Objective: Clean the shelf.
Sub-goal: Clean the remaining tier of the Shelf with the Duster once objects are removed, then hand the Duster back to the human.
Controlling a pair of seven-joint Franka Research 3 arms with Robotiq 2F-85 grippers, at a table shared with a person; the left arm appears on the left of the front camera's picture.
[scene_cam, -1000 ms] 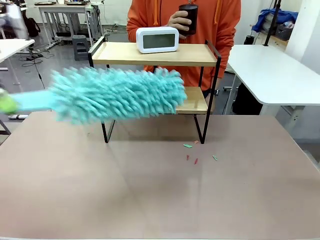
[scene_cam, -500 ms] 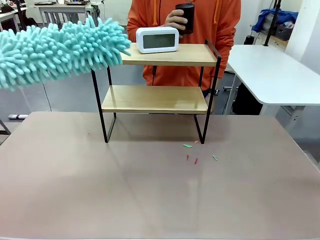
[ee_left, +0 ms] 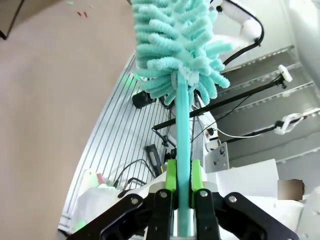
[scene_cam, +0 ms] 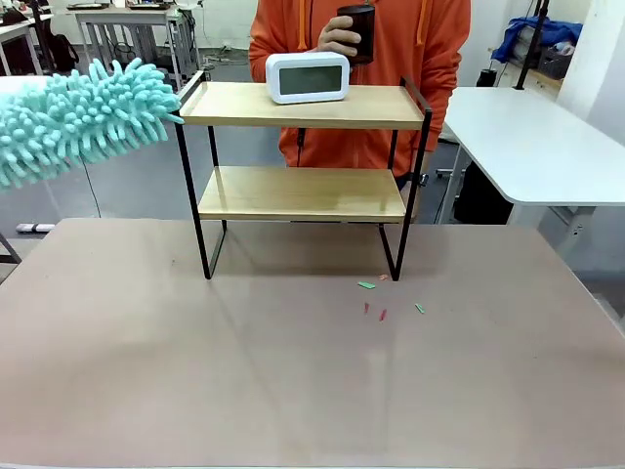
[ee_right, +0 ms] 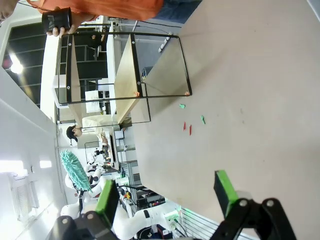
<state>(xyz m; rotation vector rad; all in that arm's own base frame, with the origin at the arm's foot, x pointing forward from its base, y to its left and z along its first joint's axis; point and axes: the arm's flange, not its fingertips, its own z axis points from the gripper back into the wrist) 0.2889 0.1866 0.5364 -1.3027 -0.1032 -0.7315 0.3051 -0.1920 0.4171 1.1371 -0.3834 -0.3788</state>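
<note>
The shelf [scene_cam: 381, 106] stands toward the far side of the counter [scene_cam: 293, 391], with the duster [scene_cam: 78, 122] just off its left end at top-board height. A sweep across that board could knock the clock [scene_cam: 308, 77] off. The left gripper [ee_left: 183, 187] clamps the duster's handle; the right gripper [ee_right: 167, 192] gapes empty.

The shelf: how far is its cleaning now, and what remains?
Looks done: the shelf is bare on its lower board, and small scraps lie on the tabletop before it. In hand: the left gripper clamps the duster, raised beside the top board's left end. Left: that top board, where the clock stands; the person holds a cup beyond it.
</note>
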